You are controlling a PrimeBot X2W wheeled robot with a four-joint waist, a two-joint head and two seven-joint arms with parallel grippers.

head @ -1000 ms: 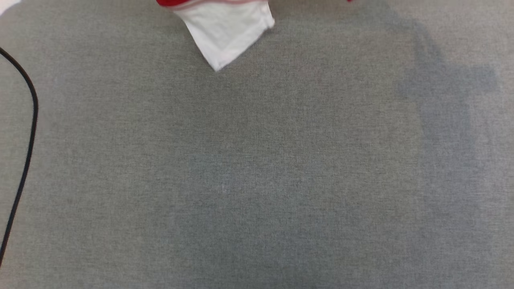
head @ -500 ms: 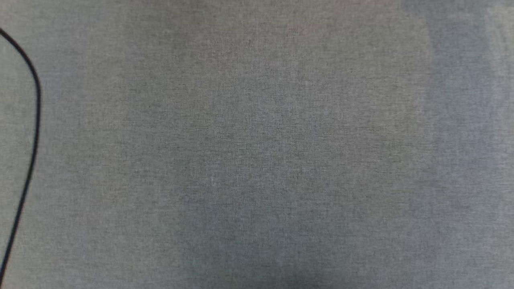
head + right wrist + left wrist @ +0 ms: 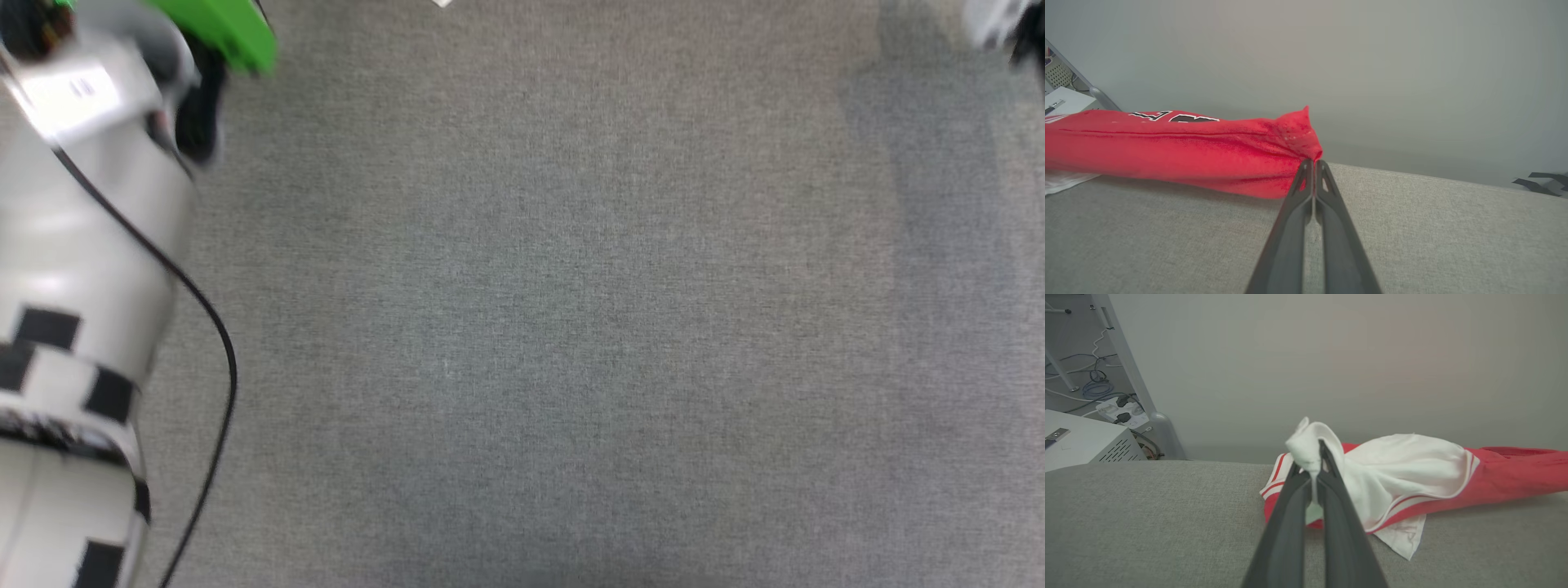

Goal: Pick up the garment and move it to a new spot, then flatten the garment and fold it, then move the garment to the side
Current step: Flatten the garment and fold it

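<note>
Left gripper (image 3: 1311,457) has its fingers pressed together on a bunch of the white sleeve (image 3: 1404,461), and the right gripper (image 3: 1313,161) pinches a red corner at the other end. The garment (image 3: 1167,147) is therefore stretched between them, low over the grey surface (image 3: 1147,522) near its far edge. A loose white flap seems to touch the cloth, while the red body looks just lifted. Picking up appears done, and the carry to a new spot, or the laying-out, seems in hand. Flattening is not finished — the shirt is bunched into a long roll — and folding and moving aside are left.
</note>
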